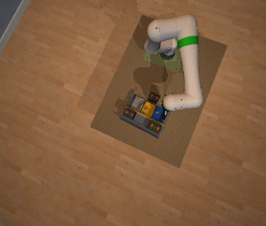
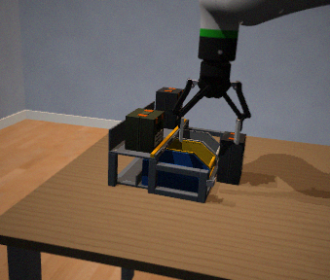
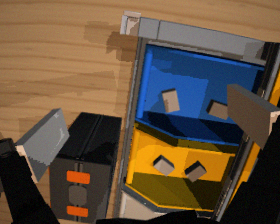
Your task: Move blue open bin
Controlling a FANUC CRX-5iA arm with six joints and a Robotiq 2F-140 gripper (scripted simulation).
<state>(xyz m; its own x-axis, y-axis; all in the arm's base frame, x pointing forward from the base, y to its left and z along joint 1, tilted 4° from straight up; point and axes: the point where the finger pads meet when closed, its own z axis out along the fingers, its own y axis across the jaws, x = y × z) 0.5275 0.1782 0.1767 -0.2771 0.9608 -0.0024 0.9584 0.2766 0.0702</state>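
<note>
The blue open bin sits in the grey shelf rack and holds two small tan parts. In the exterior view the blue bin is in the rack's low front bay. A yellow open bin with two tan parts stands right beside it and shows higher on the rack in the exterior view. My gripper hangs open and empty just above the two bins, its fingers straddling them. In the wrist view the gripper has one finger over a dark box and the other over the rack's far side.
Dark boxes with orange marks stand on and around the rack: two on its upper level, one on the table beside it, also in the wrist view. The rack sits near the table's middle.
</note>
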